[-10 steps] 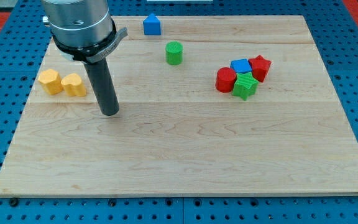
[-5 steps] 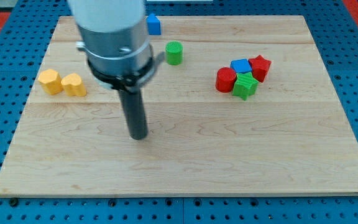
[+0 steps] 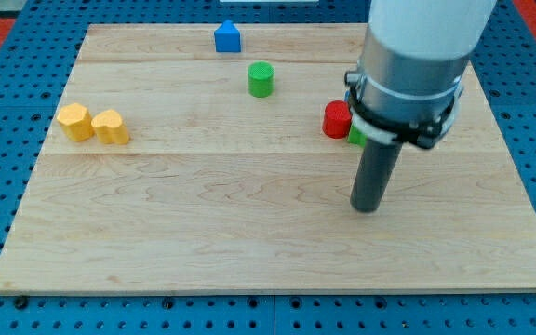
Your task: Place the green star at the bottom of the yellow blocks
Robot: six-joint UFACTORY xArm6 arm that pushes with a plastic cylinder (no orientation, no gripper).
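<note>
My tip [image 3: 368, 207] rests on the board right of centre, below the block cluster at the view's right. The arm covers most of that cluster: only a sliver of the green star [image 3: 354, 136] shows beside the rod, touching the red cylinder [image 3: 336, 119] on its left. The other blocks of the cluster are hidden. Two yellow blocks sit side by side at the view's left: a yellow hexagonal block [image 3: 74, 122] and a yellow heart [image 3: 111, 127]. They are far from the tip.
A green cylinder [image 3: 261, 79] stands at the upper middle. A blue house-shaped block [image 3: 227, 37] sits near the top edge. The wooden board [image 3: 203, 233] lies on a blue pegboard.
The arm has swept from the view's left, near the yellow blocks, across to the right and slightly down. It now hides most of the right cluster. No block has moved.
</note>
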